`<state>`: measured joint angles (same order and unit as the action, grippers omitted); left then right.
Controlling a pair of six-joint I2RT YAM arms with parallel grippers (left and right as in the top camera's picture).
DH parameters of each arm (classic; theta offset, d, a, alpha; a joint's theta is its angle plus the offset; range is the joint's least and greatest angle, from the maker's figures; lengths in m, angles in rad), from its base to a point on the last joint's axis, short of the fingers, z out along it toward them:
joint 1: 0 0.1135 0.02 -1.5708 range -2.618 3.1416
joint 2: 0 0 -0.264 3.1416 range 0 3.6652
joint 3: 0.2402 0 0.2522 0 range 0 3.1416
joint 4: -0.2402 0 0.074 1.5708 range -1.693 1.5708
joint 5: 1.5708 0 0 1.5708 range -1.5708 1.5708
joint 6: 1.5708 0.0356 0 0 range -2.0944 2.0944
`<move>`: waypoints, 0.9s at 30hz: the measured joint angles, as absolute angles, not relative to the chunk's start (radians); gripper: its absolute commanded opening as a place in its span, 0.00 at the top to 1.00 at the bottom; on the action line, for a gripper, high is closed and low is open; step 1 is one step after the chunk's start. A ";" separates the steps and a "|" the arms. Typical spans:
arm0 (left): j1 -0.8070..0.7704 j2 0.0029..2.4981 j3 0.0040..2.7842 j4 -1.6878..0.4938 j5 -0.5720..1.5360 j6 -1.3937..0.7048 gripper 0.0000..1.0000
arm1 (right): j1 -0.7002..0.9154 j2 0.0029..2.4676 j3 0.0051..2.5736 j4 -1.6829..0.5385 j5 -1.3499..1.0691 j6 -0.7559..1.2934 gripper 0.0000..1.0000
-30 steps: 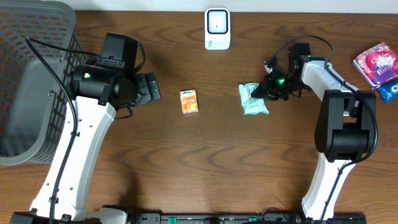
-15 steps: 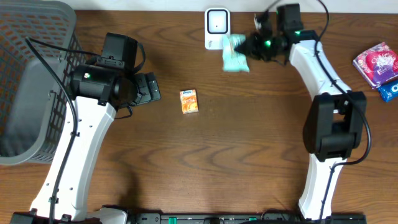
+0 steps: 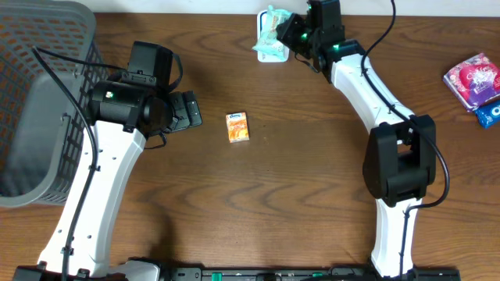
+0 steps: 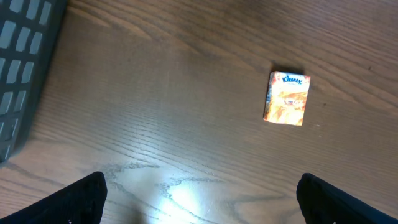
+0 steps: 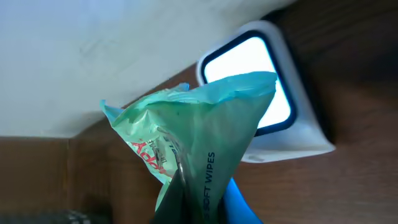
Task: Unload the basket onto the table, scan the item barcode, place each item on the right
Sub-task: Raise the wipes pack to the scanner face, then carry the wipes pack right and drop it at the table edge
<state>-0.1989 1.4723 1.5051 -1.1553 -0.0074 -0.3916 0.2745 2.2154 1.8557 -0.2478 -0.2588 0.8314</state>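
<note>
A green pack of soft wipes (image 3: 273, 34) (image 5: 199, 130) hangs over the white barcode scanner (image 3: 270, 53) (image 5: 273, 106) at the table's back edge, covering most of it in the overhead view. My right gripper (image 3: 291, 35) (image 5: 199, 208) is shut on the pack's lower end. An orange tissue packet (image 3: 237, 126) (image 4: 286, 98) lies flat mid-table. My left gripper (image 3: 187, 111) (image 4: 199, 199) stands open to the left of the orange packet, holding nothing, its dark fingertips (image 4: 81, 199) at the bottom corners of the wrist view.
A grey mesh basket (image 3: 43, 101) fills the left side, its corner (image 4: 22, 68) in the left wrist view. A pink-red packet (image 3: 473, 80) and a blue packet (image 3: 490, 115) lie at the far right edge.
My right arm lifted the green wipes pack off the table and carried it back and left, up to the scanner. The left arm and the orange packet have not moved.
</note>
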 measured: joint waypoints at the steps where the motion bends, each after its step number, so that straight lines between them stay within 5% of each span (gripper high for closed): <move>1: -0.199 1.472 1.505 -1.155 -0.007 -0.392 0.02 | 0.271 2.215 1.856 -0.250 -0.253 0.833 0.99; 6: -0.199 1.472 1.505 -1.155 -0.007 -0.392 0.02 | 0.233 2.217 1.858 -0.265 -0.255 0.805 0.99; 13: -0.199 1.472 1.505 -1.155 -0.007 -0.392 0.02 | 0.120 2.219 2.010 -0.592 -0.232 0.677 0.99; 26: -0.199 1.472 1.505 -1.155 -0.007 -0.392 0.02 | -0.435 2.219 2.096 -1.035 0.043 0.467 0.99; 27: -0.199 1.472 1.505 -1.155 -0.007 -0.392 0.02 | -0.477 2.219 2.096 -1.045 0.076 0.455 0.93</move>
